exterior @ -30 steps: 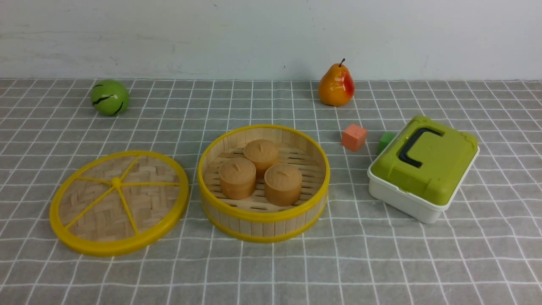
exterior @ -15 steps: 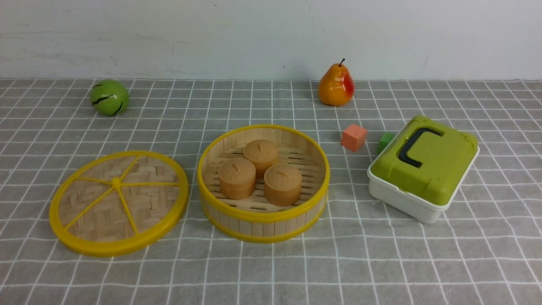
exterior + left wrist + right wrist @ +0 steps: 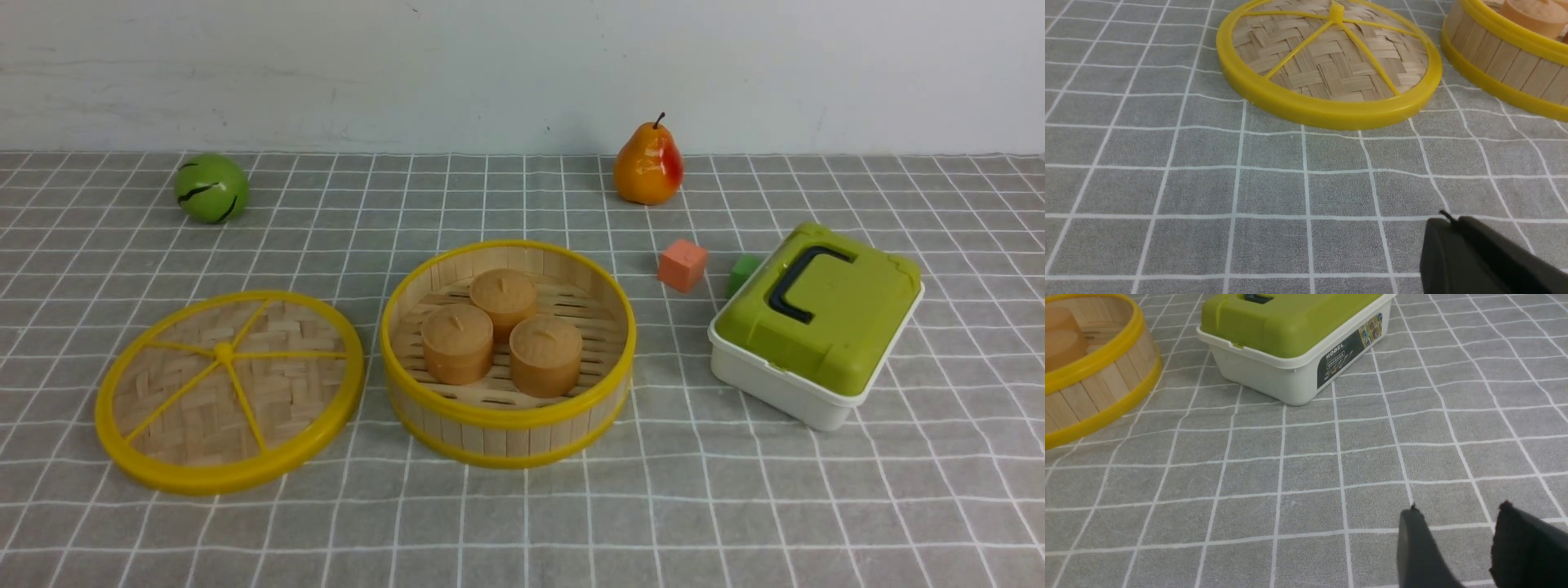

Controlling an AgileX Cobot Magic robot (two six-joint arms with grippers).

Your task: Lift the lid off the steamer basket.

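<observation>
Grey cloth (image 3: 735,506) ruled with a white grid covers the table, with a plain pale wall (image 3: 490,65) rising at its far edge. Near the middle stands the steamer basket (image 3: 508,425), uncovered, with three tan round cakes (image 3: 545,353) sitting close together on its slatted floor. Just to the left of it lies the lid (image 3: 230,390), flat on the cloth with its spokes and knob up, its rim close beside the basket's wall but clear of it. To the right sits a white box with a green lid (image 3: 816,322) and a dark handle; behind its near-left corner lie an orange cube (image 3: 682,265) and a smaller green cube (image 3: 743,273). A pear (image 3: 649,167) stands by the wall at centre-right, a green ball (image 3: 211,188) at far left. Neither arm shows in the front view. In its own wrist view the left gripper (image 3: 1453,222) hangs above bare cloth short of the lid, fingers pressed together on nothing. The right gripper (image 3: 1457,512) hangs over bare cloth short of the box, fingers parted and empty.
</observation>
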